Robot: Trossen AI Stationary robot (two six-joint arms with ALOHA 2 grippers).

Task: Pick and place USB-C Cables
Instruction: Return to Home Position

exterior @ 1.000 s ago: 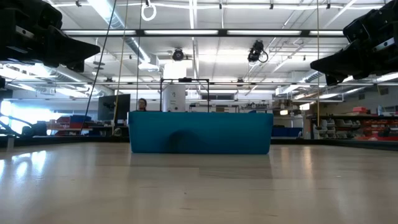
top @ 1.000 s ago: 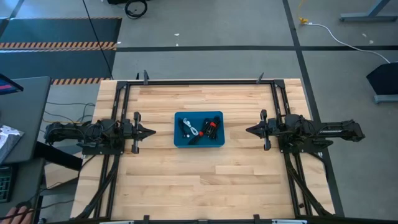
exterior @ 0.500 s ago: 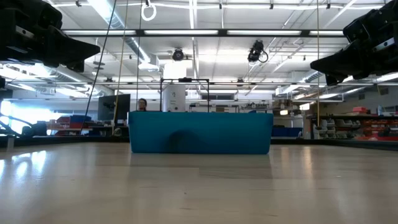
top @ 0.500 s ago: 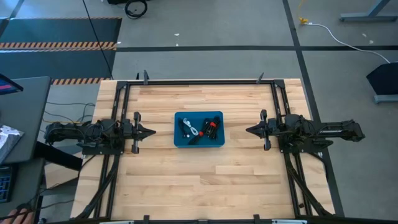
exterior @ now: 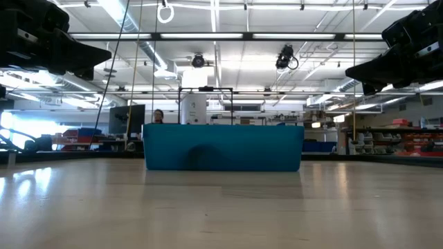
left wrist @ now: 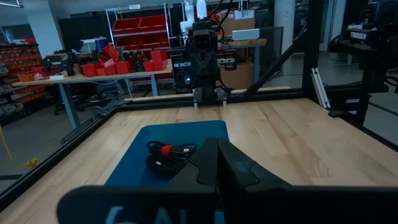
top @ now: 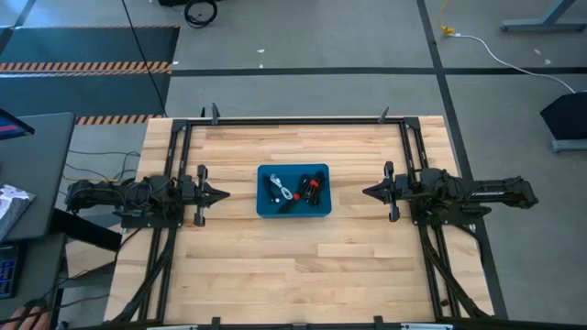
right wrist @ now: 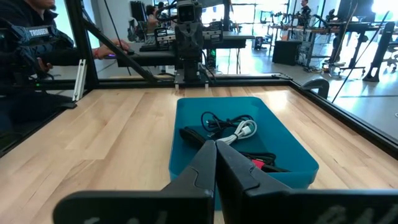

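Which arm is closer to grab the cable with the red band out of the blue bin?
Right, probably. The red-banded cable lies in the bin's right half, nearer the jaws of the right arm than those of the left arm. Both jaws are shut.

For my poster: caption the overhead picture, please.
Cables in a blue bin, midway between the shut left gripper and right gripper.

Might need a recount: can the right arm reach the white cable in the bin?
Probably yes: the right gripper, shut, faces the open blue bin with nothing between them; the white cable lies on top, uncovered.
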